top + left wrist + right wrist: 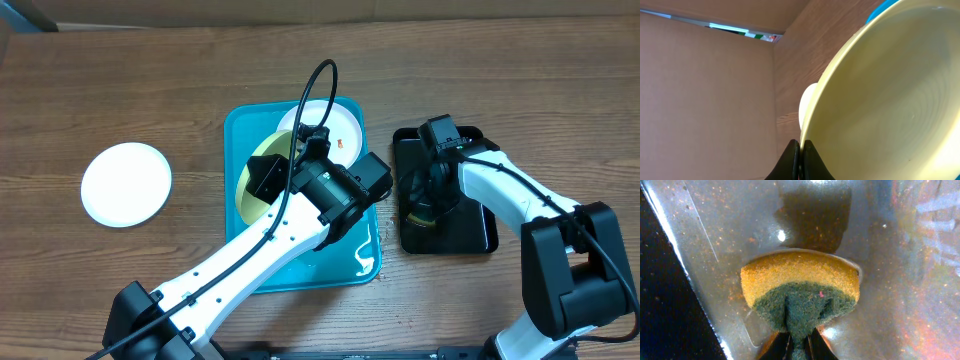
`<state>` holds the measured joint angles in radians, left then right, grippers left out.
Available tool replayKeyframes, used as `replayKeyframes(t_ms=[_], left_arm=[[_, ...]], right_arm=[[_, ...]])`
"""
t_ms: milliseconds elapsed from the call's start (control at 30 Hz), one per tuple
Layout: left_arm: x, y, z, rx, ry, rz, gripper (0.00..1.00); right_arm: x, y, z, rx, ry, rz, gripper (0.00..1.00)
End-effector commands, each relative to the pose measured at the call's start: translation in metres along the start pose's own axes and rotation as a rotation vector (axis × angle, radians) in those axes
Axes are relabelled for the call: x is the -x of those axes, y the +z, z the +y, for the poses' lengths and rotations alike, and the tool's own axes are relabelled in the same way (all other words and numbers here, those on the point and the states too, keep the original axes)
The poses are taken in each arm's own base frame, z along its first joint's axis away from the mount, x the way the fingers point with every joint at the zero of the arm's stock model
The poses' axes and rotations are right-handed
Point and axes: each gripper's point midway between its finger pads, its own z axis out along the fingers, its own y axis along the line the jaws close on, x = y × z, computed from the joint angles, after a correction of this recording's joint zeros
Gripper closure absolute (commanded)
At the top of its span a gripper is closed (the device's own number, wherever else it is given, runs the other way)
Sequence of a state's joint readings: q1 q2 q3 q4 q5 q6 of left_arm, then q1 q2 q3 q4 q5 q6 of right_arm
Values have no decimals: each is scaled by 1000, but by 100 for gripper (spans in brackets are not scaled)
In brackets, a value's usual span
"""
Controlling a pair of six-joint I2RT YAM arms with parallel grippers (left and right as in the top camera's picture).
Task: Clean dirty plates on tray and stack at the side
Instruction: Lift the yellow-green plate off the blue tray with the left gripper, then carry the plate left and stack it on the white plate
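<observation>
Overhead first: holding the pale yellow-green plate (247,203) up on its edge over the blue tray (350,262), with the left gripper (800,149) pinched tight on the rim (seen up close in the left wrist view, both fingers (788,162) squeezed on the thin edge at the bottom). Tilted, not flat; hard to tell whether it touches the tray floor. Over to the right, above the small black tray (478,238), gripping a sponge (800,287) with the right gripper (800,342), closed on the green scrubby side, yellow side down against the shiny black floor. Looks like getting ready to scrub. Plate to the left of the sponge, near but apart, with the blue tray's right rim between them. Probably needs a short reach leftward with the right arm, the one holding the sponge, or a swing rightward with the plate. Also a white plate (335,122) lying flat at the far end of the blue tray, with small orange smears (344,144), not yet cleaned by the look of it. Another white plate (126,184) out on the table, well apart on the left, looking clean.
</observation>
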<state>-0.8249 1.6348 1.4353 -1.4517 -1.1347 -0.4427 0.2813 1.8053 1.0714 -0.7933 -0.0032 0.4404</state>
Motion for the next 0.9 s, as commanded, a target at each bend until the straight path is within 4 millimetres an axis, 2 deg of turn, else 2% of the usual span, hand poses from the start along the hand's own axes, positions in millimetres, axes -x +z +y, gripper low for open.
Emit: replayKeyframes(t_ms=[0,267,400,533,700,767,867], left_arm=[[7,-3,6,17,-46,-21,96],[6,-3,5,11,-52,-18,96],[7,6,0,-31,-145,15,96],[-4,23,-12,-137,-193,114,96],[-23,40,-41,-415,-198,283,95],[-30,46,-38,-458,-266,336,96],[-36,57,-22,-500,-394,373,96]], right_arm=[[-9,5,-5,-13,6,22,93],[-10,5,-6,-15,6,25,93],[-10,5,-6,-15,6,25,93],[-11,5,-7,-18,6,31,93],[-13,5,-8,-23,6,39,94],[-13,5,-8,-24,6,40,94],[-15,5,-9,-26,6,45,94]])
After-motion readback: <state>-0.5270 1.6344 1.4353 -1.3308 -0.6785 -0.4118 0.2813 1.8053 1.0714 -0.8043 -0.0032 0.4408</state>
